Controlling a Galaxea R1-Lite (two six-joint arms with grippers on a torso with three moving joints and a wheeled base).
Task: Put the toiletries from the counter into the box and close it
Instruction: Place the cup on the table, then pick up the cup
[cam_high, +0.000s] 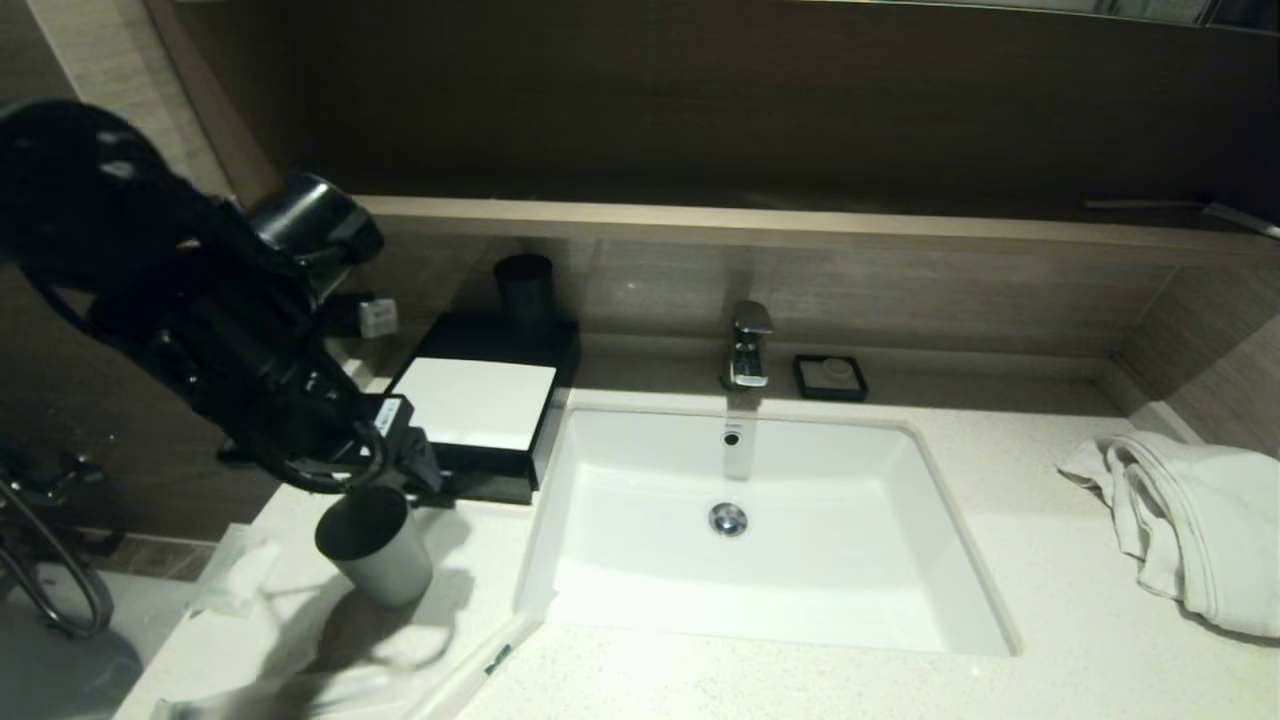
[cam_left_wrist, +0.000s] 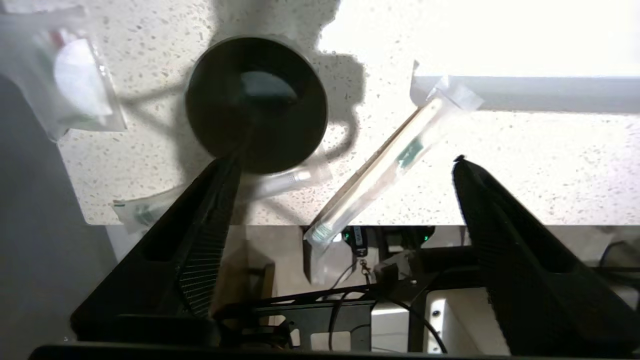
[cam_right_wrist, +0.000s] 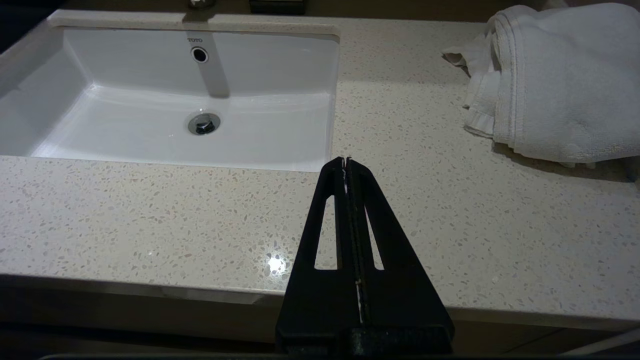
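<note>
My left gripper (cam_left_wrist: 340, 165) is open and empty, hovering above the front left of the counter (cam_high: 1000, 640). Below it, between the fingers, lies a long translucent sachet with a green mark (cam_left_wrist: 385, 167), one end past the counter edge; it also shows in the head view (cam_high: 490, 660). A second long sachet (cam_left_wrist: 280, 182) lies in front of the pale grey cup (cam_left_wrist: 256, 102). A squarish clear packet with white contents (cam_high: 235, 570) lies at the left edge. The black box with a white top (cam_high: 478, 402) stands behind the cup. My right gripper (cam_right_wrist: 346, 161) is shut and empty over the counter's front.
The white basin (cam_high: 800, 590) fills the middle, with a tap (cam_high: 748, 345) and a small black soap dish (cam_high: 830, 377) behind it. A white towel (cam_high: 1190, 520) lies at the right. A dark cup (cam_high: 524, 285) stands on the back part of the box. The cup (cam_high: 378, 545) stands close under my left arm.
</note>
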